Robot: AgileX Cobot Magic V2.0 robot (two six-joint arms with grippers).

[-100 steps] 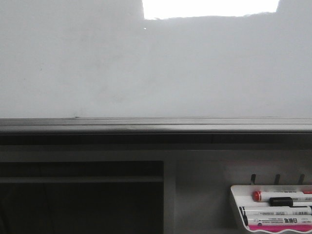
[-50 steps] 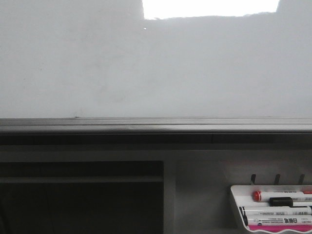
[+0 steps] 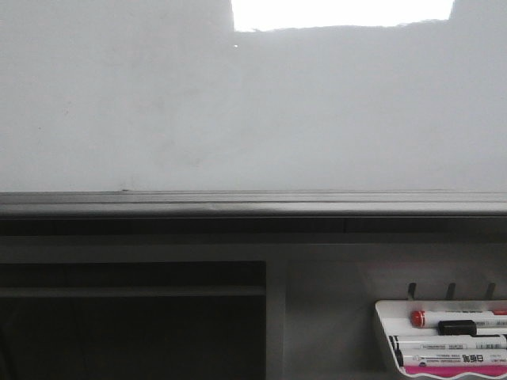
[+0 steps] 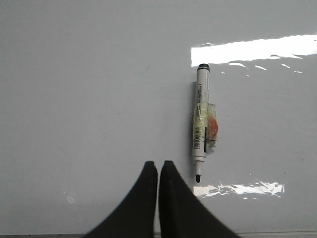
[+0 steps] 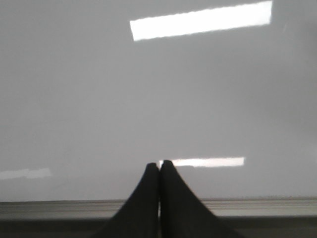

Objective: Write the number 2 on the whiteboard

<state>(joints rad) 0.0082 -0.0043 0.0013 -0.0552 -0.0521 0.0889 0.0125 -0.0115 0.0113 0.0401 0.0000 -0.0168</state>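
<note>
Whiteboard (image 3: 158, 103) fills the front view above its grey rail (image 3: 253, 204), bare of writing. Low right, a tray (image 3: 383, 332) holds markers (image 3: 451, 320). Another marker (image 4: 201, 121) lies uncapped beside the left gripper (image 4: 158, 166). Both grippers, right (image 5: 159, 166) too, are closed and empty.

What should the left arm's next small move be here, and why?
Probably open the left pincer and ease it toward the black-tipped marker. Its jaws are shut and empty, the uncapped marker lies just beside its tips, and the whiteboard shows no digit yet, so nothing can be written until a pen is held.
</note>
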